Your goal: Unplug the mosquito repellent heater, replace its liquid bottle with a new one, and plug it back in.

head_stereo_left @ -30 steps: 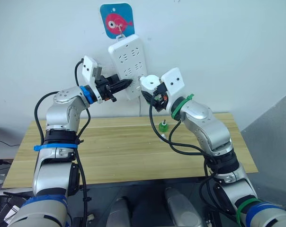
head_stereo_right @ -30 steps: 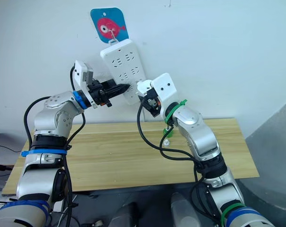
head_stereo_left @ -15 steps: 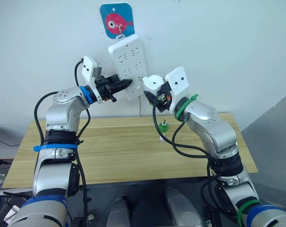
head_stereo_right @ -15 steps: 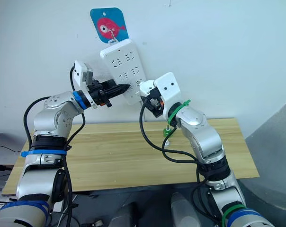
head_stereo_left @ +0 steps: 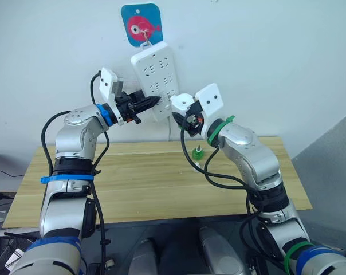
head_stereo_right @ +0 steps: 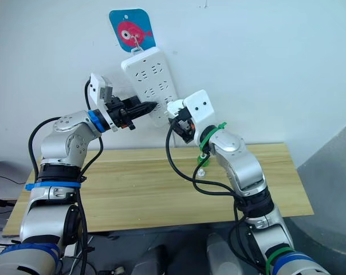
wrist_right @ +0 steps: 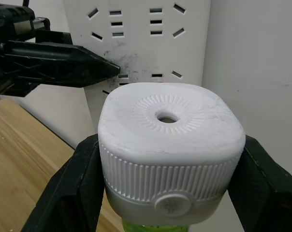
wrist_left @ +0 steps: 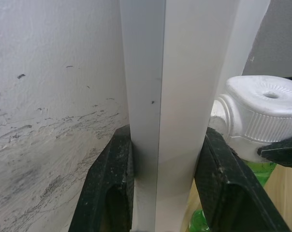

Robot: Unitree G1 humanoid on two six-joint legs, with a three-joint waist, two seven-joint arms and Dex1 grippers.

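Heater held up at the wall-hung power strip

The power strip (head_stereo_left: 156, 80) hangs above the bench (head_stereo_left: 133, 177), its side edge clamped by the left end effector (head_stereo_left: 152, 102). The right end effector (wrist_right: 165, 159) grips the mosquito repellent heater (wrist_right: 170, 150) just beside the strip. A green bottle (head_stereo_left: 199, 152) stands on the bench below.

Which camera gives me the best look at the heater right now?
The right wrist view: the mosquito repellent heater sits close up between the right gripper's fingers, its vented top facing the camera. The left wrist view shows part of it beside the power strip; the eye views show it small.
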